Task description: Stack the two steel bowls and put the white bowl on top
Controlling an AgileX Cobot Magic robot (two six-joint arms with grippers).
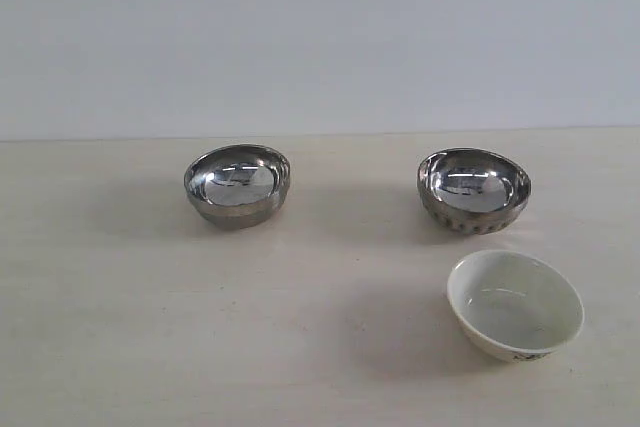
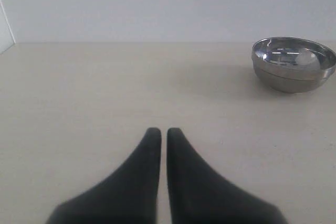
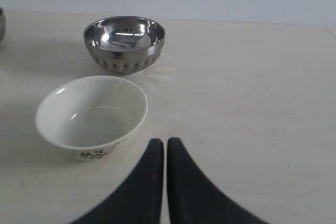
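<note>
The left claw [image 2: 164,129], clenched empty, sits well apart from the smooth steel bowl [image 2: 293,64], the right claw [image 3: 166,140], also clenched empty, near the white bowl [image 3: 92,115] with the dimpled steel bowl [image 3: 124,43] beyond, on a pale worktop [image 1: 300,347] before a plain wall [image 1: 320,37].

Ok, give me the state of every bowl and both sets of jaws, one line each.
smooth steel bowl: upright, empty, alone on the table, not stacked.
dimpled steel bowl: upright, empty, not stacked.
white bowl: upright, empty, on the table near the dimpled steel bowl, not touching it.
left gripper: jaws shut, holding nothing.
right gripper: jaws shut, holding nothing.
</note>
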